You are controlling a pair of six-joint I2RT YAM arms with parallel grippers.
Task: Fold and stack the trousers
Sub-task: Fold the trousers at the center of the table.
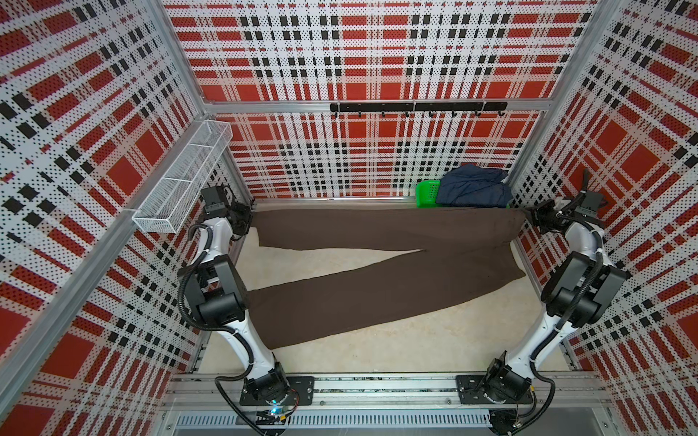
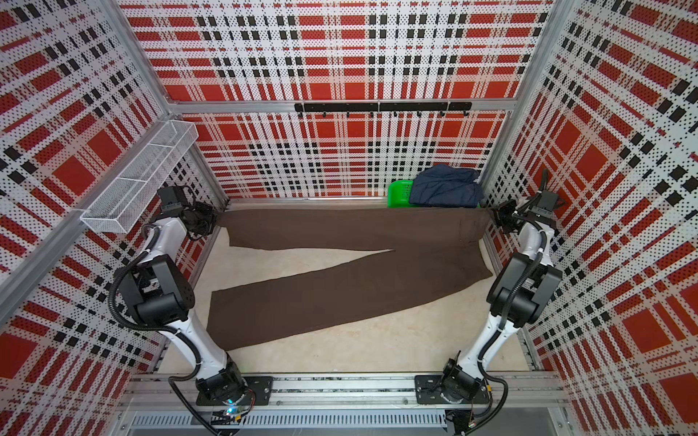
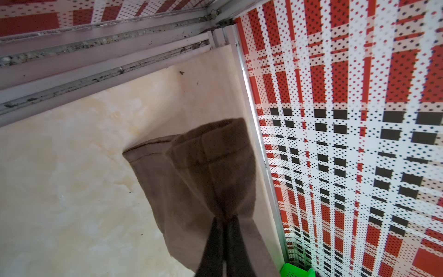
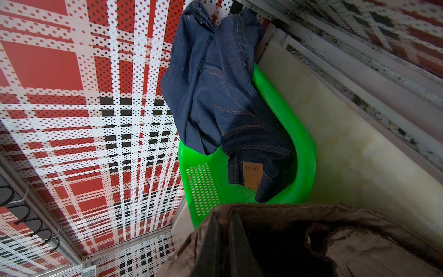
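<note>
Trousers (image 1: pixel 377 264) lie spread on the table (image 1: pixel 377 355), waist right, legs left in a V. The far leg runs along the far edge, stretched between both grippers. Left gripper (image 1: pixel 247 221) is clamped on the far leg's hem corner, right gripper (image 1: pixel 527 217) on the far waist corner. The top views don't show the jaws themselves. Left wrist view does: two fingers (image 3: pixel 212 244) pinched together on bunched hem (image 3: pixel 153 151). Right wrist view: waistband edge pinched in the gripper, both fingers in plain view. It also shows the tan patch (image 4: pixel 253 175) on the jeans (image 1: pixel 472 185) draped over the basket (image 1: pixel 426 194), just behind the waist. The patch is unseen from the top.
</note>
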